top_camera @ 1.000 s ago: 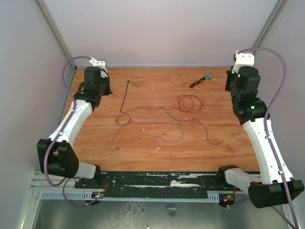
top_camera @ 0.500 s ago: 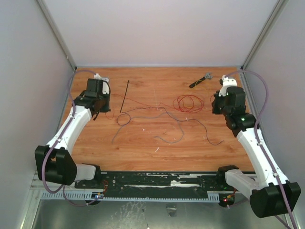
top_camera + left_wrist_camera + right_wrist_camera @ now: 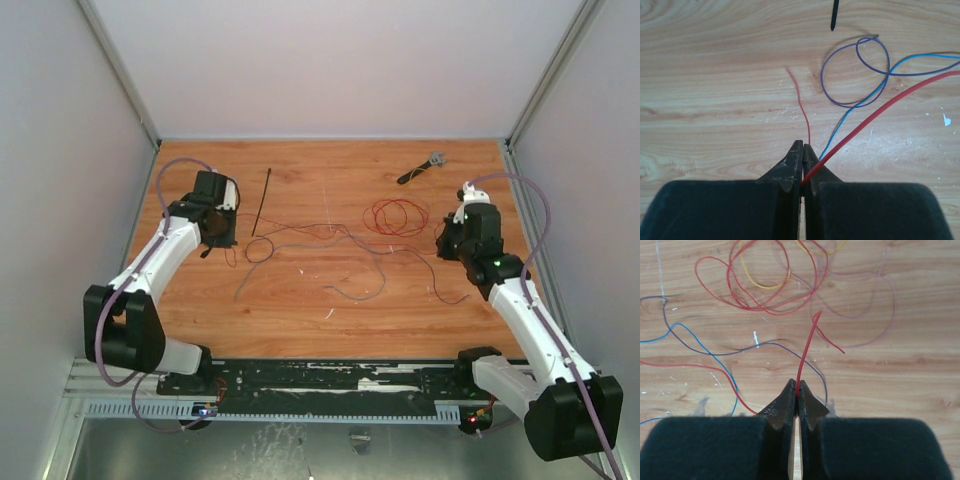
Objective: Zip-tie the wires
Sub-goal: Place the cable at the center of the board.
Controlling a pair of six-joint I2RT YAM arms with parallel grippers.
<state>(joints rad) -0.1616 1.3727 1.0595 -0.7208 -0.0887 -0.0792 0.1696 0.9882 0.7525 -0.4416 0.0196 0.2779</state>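
Both arms are drawing in from the far corners of the wooden desk (image 3: pixel 420 320) toward its middle, and each is bringing a wire along. A second ago they were sitting up against the back edge. Now they are hanging lower and nearer the loose tangle of thin red, grey and dark wires (image 3: pixel 345 240).

The left gripper (image 3: pixel 802 150) is keeping its jaws clenched on a thin red strand (image 3: pixel 880 115), which is running out from between the tips and away to the right. A shorter, finer red end is lying on the wood just ahead of the tips. The right gripper (image 3: pixel 796 387) is likewise keeping its jaws clenched on a red wire end (image 3: pixel 805 347), which is sticking up and forward toward the red coil. Whether the two are holding opposite ends of one strand is not clear.

The thin, straight black plastic zip tie (image 3: pixel 262 203) is lying flat and untouched on the desk, just right of the left gripper, with its near tip showing at the top of the left wrist view. The small black tool with a grey head (image 3: pixel 420 168) is resting near the back edge, well apart from both arms.

By my reading, the arms are gathering the strands into a bundle, so the task is sitting at an early stage. Nothing is bundled yet, and no jaws are free for the tie.
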